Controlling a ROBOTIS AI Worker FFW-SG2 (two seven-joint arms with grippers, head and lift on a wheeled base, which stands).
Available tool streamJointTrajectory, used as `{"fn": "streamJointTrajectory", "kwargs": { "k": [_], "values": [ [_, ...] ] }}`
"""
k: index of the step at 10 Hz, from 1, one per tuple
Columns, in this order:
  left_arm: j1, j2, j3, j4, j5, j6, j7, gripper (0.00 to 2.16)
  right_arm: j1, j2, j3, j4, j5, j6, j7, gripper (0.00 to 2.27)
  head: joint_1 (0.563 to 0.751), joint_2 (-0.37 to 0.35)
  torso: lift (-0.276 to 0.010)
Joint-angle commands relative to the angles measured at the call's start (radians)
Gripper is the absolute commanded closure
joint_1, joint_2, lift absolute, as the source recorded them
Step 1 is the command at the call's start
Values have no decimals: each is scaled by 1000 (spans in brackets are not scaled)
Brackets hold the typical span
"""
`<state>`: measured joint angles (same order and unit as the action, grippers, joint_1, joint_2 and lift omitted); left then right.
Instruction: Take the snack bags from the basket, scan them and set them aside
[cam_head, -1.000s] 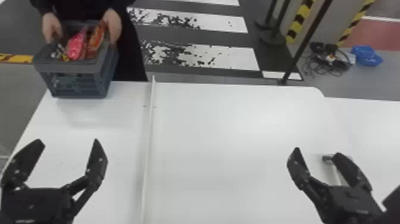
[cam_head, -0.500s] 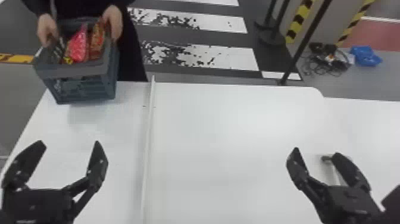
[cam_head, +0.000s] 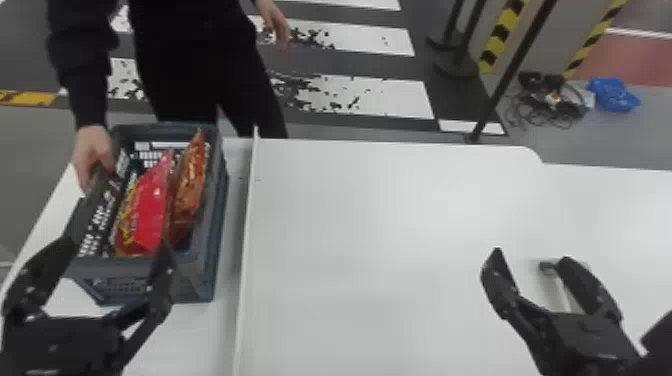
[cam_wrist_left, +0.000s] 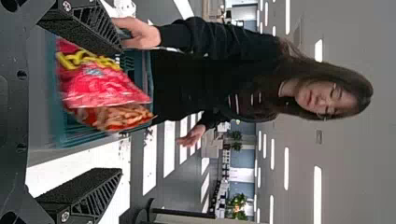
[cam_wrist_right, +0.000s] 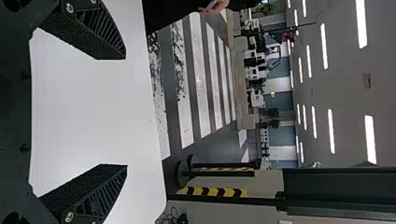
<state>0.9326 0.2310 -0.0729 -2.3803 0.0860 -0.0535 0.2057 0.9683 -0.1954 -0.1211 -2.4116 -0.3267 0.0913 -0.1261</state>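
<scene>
While a person's hand holds the left rim of the blue-grey plastic basket, both snack bags sit inside it, upright and side by side: a shiny pink-red bag and, to its right, an orange-red bag. Basket is on the left part of the white desk, just left of a thin white raised strip running front to back. Black left end effector is wide, at the basket's near side in the head view. Black right end effector is also wide, over the desk's right part, near a small tool with a dark head and pale handle, partly hidden by a finger.
</scene>
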Motion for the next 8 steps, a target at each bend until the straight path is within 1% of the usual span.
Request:
{"fn": "streamJointTrajectory", "kwargs": {
  "k": [1, 4, 5, 6, 7, 8],
  "values": [
    [0, 1, 2, 0, 0, 1, 0, 97, 3, -1, 0, -1, 0, 0, 0, 97, 695, -118, -75],
    [0, 1, 15, 3, 0, 10, 0, 93, 4, -1, 0, -1, 0, 0, 0, 97, 695, -113, -75],
    [-3, -1, 30, 4, 6, 16, -5, 93, 4, -1, 0, -1, 2, 3, 0, 97, 695, -109, -75],
    [-25, -4, 42, 10, 24, 68, -12, 97, 3, 1, 1, -1, 0, 6, 10, 97, 695, -102, -75],
    [-55, -9, 54, 32, 51, 84, -22, 100, 3, 1, 5, -1, 2, 9, 11, 97, 695, -95, -75],
    [-89, -12, 56, 46, 57, 123, -22, 103, -2, -1, 11, -1, 3, 12, 11, 97, 695, -79, -75]
  ]
}}
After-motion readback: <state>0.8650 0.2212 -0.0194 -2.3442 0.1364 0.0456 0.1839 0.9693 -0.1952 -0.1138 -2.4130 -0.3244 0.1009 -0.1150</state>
